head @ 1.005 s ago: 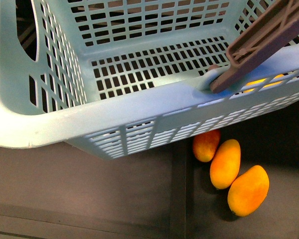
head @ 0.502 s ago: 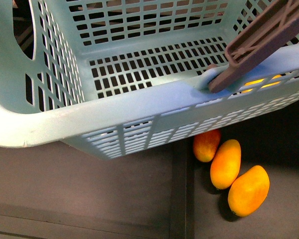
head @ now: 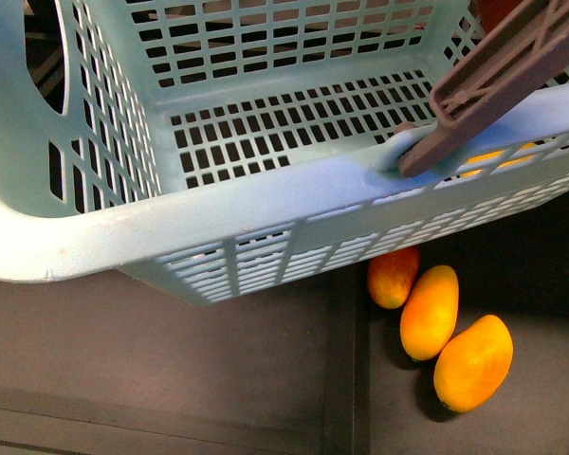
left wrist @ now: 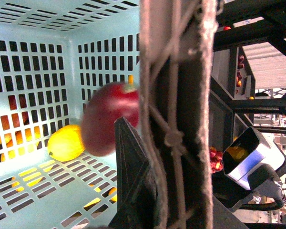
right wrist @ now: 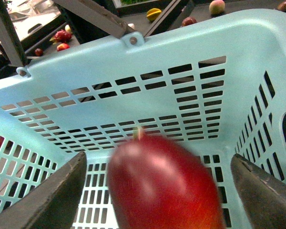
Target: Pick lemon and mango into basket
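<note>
One thing differs in the front view from a second ago: a dark red patch now shows at the basket's far edge, at about 1 o'clock; I cannot tell for sure what this patch is. The brown handle (head: 503, 81) leans across the near rim at 2 o'clock as before; the three yellow-orange mangoes (head: 429, 311) lie unmoved on the dark table at 5 o'clock of the basket.

In the right wrist view the mango (right wrist: 167, 186) is blurred and sits between the right fingers (right wrist: 43, 200); these are spread wide and do not touch it, one on each side with a clear gap; so I judge that it is released and dropping inside the basket walls. The left wrist view agrees: the same blurred red mango (left wrist: 109, 117) hangs above the slotted floor, and the lemon (left wrist: 66, 142) already rests on that floor, just beside and below it.

So both fruits are inside the basket, and the task looks nearly finished once the mango settles; it may roll against the lemon. One dark left finger (left wrist: 131, 167) shows close to a brown strip, perhaps the handle; whether the left fingers are closed or apart I cannot tell.
</note>
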Motion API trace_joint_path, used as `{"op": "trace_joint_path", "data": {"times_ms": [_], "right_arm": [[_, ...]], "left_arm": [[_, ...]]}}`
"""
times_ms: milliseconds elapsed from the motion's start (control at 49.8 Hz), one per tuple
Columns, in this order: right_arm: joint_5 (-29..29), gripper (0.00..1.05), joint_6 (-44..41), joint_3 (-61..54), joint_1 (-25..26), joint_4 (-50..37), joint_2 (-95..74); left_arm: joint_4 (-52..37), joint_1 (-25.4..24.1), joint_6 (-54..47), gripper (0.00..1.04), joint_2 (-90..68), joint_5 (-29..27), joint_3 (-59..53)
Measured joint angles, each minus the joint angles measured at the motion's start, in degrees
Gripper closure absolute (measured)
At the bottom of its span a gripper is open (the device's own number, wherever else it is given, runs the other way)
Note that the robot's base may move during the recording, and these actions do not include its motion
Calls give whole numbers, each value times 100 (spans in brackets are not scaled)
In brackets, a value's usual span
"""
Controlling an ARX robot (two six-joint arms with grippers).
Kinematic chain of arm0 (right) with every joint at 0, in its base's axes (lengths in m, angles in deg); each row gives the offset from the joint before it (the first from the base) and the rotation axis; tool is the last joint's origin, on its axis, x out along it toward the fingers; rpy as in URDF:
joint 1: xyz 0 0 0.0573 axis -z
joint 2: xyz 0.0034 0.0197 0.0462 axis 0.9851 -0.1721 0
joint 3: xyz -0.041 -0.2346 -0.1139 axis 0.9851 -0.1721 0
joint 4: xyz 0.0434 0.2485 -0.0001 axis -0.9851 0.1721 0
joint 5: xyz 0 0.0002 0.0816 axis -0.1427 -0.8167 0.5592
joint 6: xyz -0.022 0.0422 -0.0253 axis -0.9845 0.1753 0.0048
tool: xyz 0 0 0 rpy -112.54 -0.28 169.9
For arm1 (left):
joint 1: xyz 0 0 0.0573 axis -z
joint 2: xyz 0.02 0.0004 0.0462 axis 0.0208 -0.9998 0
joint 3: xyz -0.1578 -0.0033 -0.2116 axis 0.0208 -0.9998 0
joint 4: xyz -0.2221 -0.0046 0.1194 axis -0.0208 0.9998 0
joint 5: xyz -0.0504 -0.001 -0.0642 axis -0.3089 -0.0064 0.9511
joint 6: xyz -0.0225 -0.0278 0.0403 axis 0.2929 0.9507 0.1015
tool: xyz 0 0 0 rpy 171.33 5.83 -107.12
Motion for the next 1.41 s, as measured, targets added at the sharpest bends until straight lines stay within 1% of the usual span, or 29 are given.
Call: {"op": "trace_joint_path", "data": {"times_ms": [20, 60, 100, 161, 261, 362, 402, 422, 462, 482, 523, 643, 703, 804, 884, 1407], "right_arm": [[-24, 9, 0, -11, 0, 50, 66], [-33, 7, 7, -35, 11, 109, 149], [-50, 9, 2, -109, 55, 232, 334], [-70, 9, -4, -258, 153, 452, 688], [-597, 9, -55, -584, 382, 1141, 1475], [-1486, 9, -184, -1060, 638, 1843, 2354], [-1812, 15, -435, -1512, 809, 1309, 2726], [-1915, 20, -599, -1827, 881, 793, 2924], [-1978, 27, -719, -2168, 953, 223, 3147], [-1989, 32, -815, -2354, 970, -68, 3283], [-1969, 41, -916, -2581, 970, -295, 3458], [-1956, 57, -988, -2933, 970, -363, 3665], [-1956, 67, -1021, -3136, 970, -365, 3797], [-1956, 90, -1069, -3416, 970, -363, 4133], [-1956, 103, -1102, -3578, 970, -334, 4343], [-1956, 103, -1099, -4175, 970, 374, 5628]], "left_arm": [[0, 0, 0, 100, 0, 2, 0], [-2, 0, 0, 100, 0, 4, 0], [0, 0, 11, 100, 0, 50, 0], [2, 0, 31, 100, -9, 22, -13], [2, 0, -2, 100, -9, -39, -13], [2, -2, 2, 100, -9, -20, -13], [2, 0, 0, 100, -9, 0, -13], [2, 0, 2, 100, -9, 2, -13], [2, 0, 4, 100, -9, 9, -13], [2, 0, 4, 100, -9, 22, -13], [2, 0, 4, 100, -9, 15, -13], [2, 9, -2, 100, -9, 20, -13], [2, 9, 7, 100, -9, 24, -13], [2, 2, -7, 100, -9, -20, -13], [2, 2, -15, 100, -9, -24, -13], [2, 4, -4, 100, -9, 0, -13]]}}
